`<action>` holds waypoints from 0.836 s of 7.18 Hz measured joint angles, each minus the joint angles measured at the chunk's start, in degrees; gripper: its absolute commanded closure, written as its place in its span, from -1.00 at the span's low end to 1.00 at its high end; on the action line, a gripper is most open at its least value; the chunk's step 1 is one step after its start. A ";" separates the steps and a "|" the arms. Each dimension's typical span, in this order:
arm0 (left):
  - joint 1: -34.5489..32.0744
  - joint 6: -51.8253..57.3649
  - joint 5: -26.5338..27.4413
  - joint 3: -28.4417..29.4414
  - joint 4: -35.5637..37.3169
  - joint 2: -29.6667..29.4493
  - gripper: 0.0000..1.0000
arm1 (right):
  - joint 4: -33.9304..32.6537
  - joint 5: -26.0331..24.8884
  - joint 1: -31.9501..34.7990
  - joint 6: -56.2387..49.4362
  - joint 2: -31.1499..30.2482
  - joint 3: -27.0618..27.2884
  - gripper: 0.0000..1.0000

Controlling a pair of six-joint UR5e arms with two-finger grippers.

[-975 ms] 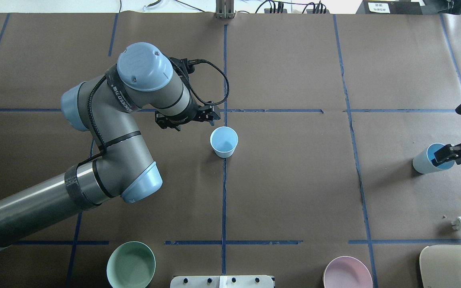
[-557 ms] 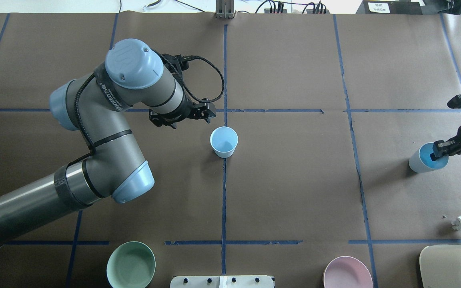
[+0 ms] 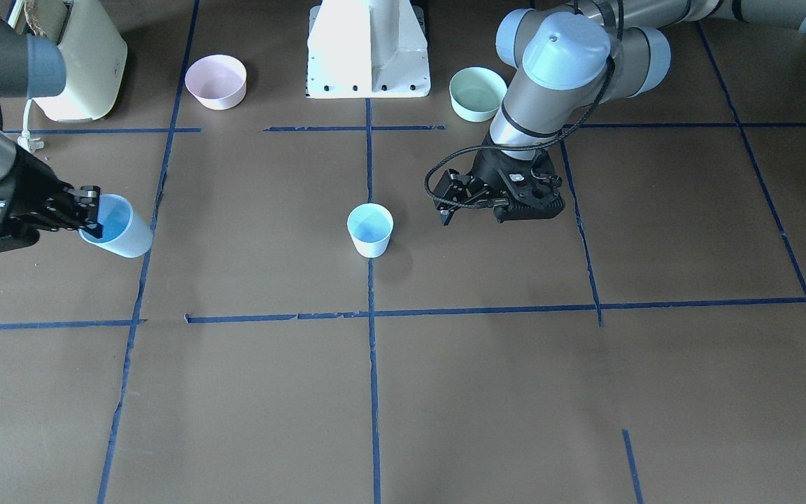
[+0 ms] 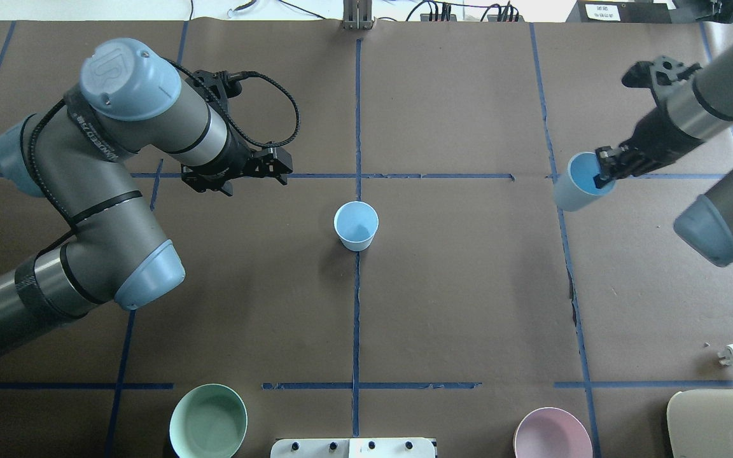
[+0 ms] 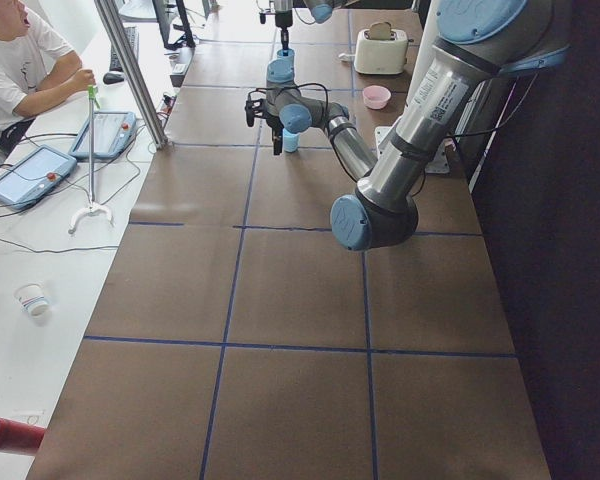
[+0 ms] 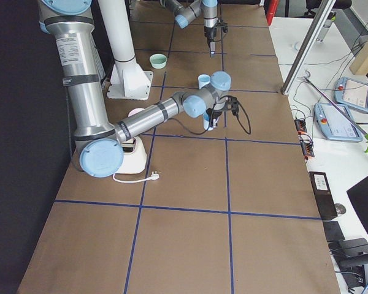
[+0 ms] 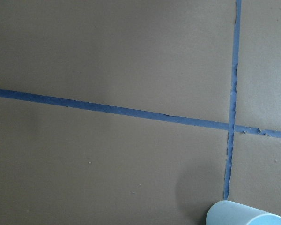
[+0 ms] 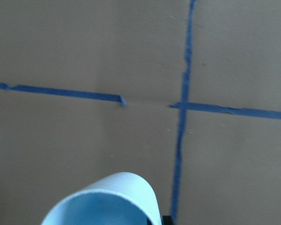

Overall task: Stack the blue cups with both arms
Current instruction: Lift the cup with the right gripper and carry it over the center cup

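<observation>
Held cup: light, thin-walled, probably slippery; pinched at rim by right gripper.
Left gripper: held nothing; wide open.

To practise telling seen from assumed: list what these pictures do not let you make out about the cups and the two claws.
- Held cup: blurred and cut by the bottom edge in the right wrist view.
- Centre cup: only a sliver above the bottom edge in the left wrist view.
- Right claw: too far and small in the exterior left view.
</observation>
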 measured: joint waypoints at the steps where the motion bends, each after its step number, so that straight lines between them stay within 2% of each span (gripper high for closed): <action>1: -0.40 1.05 -0.17 -0.65 0.03 0.90 -1.00 | -1.96 -1.19 -2.97 6.86 5.97 -0.10 1.00; 2: -0.61 1.55 -0.18 -0.89 0.03 1.49 -1.00 | -2.72 -3.81 -6.47 13.35 10.89 -0.94 1.00; 4: -0.75 1.80 -0.09 -1.04 0.01 2.03 -1.00 | -3.09 -9.80 -12.90 25.14 21.14 -7.41 1.00; 6: -0.73 1.82 -0.07 -1.11 -0.01 2.15 -1.00 | -3.18 -12.33 -16.19 31.10 26.99 -12.82 1.00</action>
